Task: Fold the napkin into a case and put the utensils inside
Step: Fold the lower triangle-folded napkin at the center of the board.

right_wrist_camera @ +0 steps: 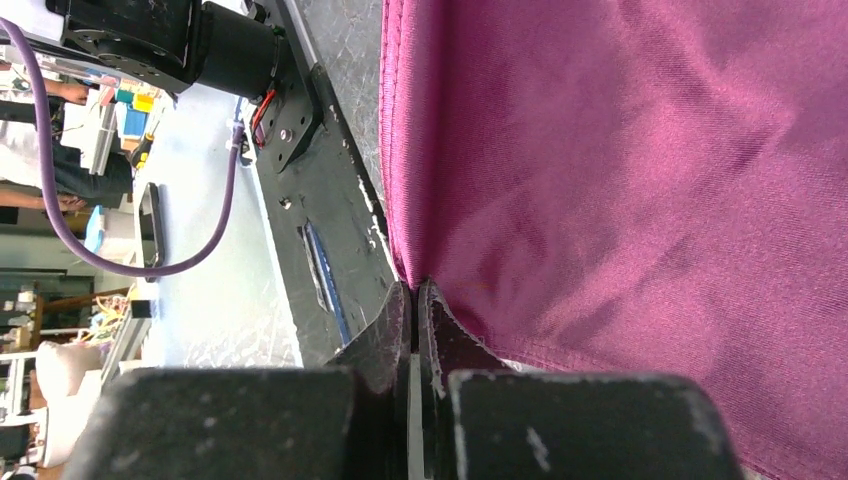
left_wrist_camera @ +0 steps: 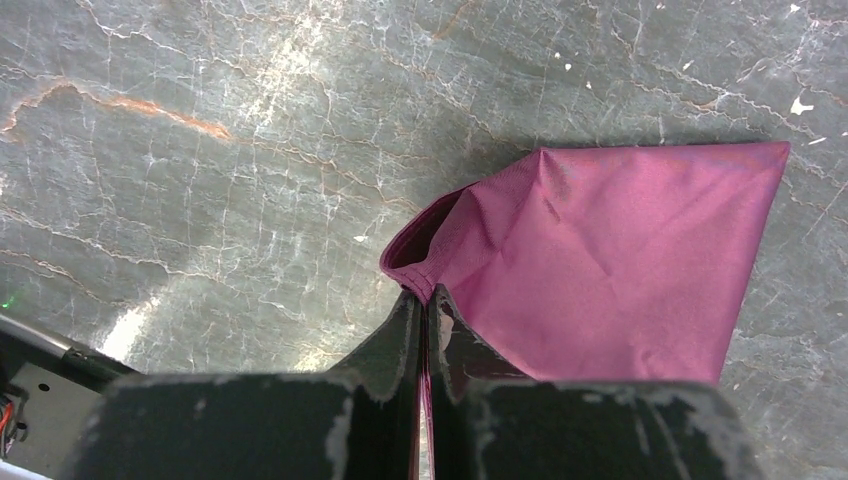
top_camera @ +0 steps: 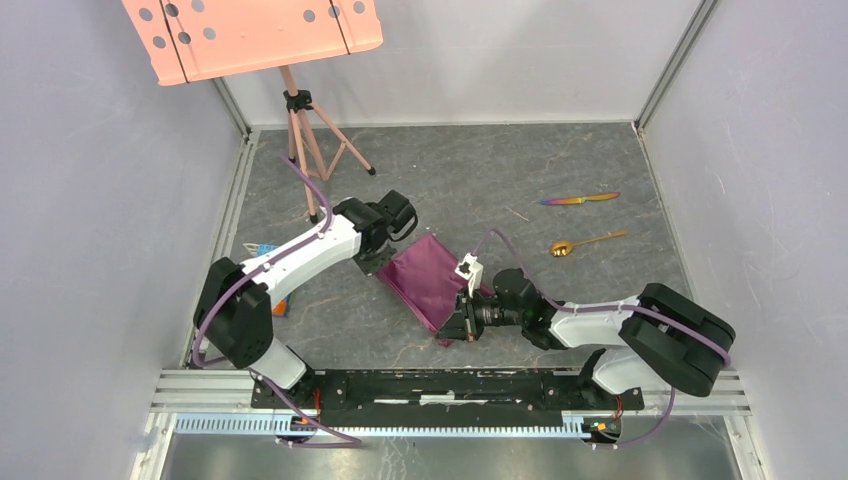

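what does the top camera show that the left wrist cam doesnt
Only the top view: the knife and spoon lying on the table to the right of the napkin, the right gripper shut on the napkin's near corner, and the pink stand. Only the left wrist view: up close, the left gripper pinching a cloth edge, with a fold gaping open beside it. Both: the purple napkin on the grey marbled table.

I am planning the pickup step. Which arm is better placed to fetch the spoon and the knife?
Right, probably. The spoon and knife lie nearer the right gripper; the left gripper is across the napkin from them. Both pinch it now.
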`<state>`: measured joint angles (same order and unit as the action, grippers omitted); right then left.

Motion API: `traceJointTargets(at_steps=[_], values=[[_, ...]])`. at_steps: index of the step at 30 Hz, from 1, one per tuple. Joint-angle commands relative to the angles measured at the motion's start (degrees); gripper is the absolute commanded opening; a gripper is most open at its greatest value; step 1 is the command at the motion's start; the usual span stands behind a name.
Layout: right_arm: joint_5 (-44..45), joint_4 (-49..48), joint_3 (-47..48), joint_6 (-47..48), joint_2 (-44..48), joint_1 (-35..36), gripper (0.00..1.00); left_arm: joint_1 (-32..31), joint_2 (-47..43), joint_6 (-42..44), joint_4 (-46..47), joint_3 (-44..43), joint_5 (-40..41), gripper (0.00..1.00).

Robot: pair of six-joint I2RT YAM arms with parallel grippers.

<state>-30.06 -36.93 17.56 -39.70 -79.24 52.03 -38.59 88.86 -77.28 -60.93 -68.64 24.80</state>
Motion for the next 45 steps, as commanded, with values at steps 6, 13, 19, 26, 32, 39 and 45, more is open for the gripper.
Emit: traceJointTargets(at_steps=[6,13,19,26,32,39,45], values=[[-5.7,-2.4,-1.8,-3.0,-2.0,-2.4,0.0,1.1,8.9,1.9,1.5,-7.3,5.2,0.02],[-8.1,-1.2,-1.8,-0.8,-4.4,-6.0,0.0,1.0,14.5,2.1,1.6,-11.3,4.7,0.02],[-8.3,0.5,-1.5,1.3,-5.3,-7.2,0.0,0.9,17.4,3.5,2.3,-12.8,3.5,0.02],[-7.0,6.3,0.9,6.8,-4.8,-7.5,0.06,0.7,19.9,5.5,3.9,-12.9,2.2,0.02],[-1.5,14.2,4.2,16.4,-0.5,-7.5,0.36,0.6,21.2,6.4,4.6,-12.8,1.7,0.02],[8.2,16.1,5.8,24.9,4.6,-6.3,0.69,0.6,21.5,6.9,4.6,-12.8,1.3,0.02],[15.9,15.1,9.6,29.2,2.1,-2.2,0.76,0.6,21.2,7.2,4.6,-13.0,1.2,0.02]])
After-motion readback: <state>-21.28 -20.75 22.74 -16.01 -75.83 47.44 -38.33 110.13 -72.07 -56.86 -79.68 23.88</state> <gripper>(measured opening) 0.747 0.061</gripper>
